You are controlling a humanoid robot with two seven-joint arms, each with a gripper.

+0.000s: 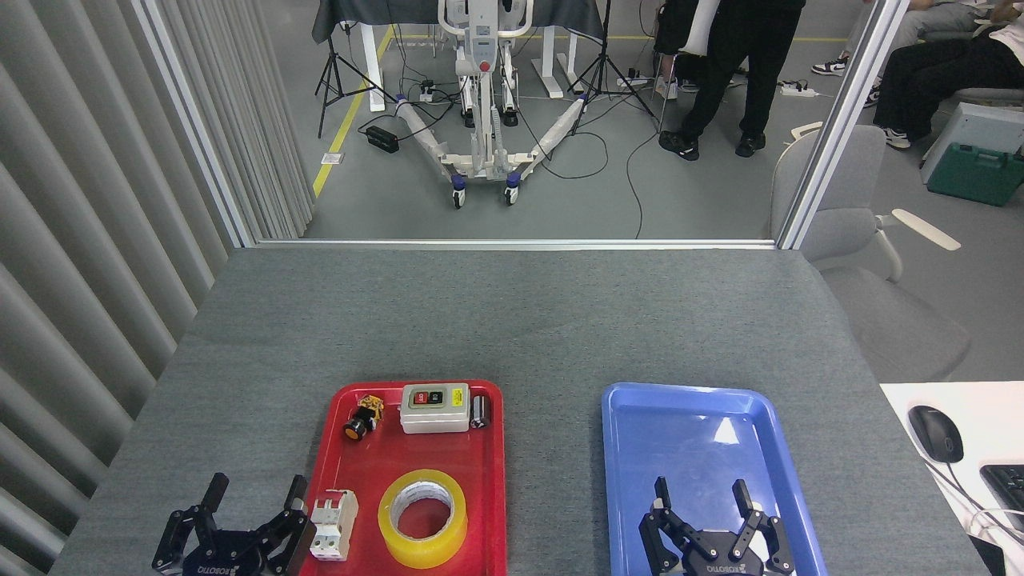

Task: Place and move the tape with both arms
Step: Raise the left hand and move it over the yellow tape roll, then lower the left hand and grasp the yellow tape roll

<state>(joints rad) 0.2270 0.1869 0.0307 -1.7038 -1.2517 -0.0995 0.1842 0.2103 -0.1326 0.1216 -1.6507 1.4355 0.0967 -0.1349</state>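
My left gripper (pixel 254 500) hangs just left of the red tray (pixel 488 480), fingers apart and empty; my right gripper (pixel 702 502) hovers over the blue tray (pixel 620 448), likewise spread. The tape (pixel 423 518) lies flat in the red tray's near end, beside a white breaker (pixel 334 524), a switch box (pixel 434 407) beyond.

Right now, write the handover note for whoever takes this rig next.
Left gripper: open, empty, over the table beside the red tray.
Right gripper: open, empty, over the blue tray.
Tape: flat in the red tray's near right corner, next to a white breaker.
Done: nothing; tape untouched.
Left: pick up the tape and move it, probably to the blue tray, which holds nothing.
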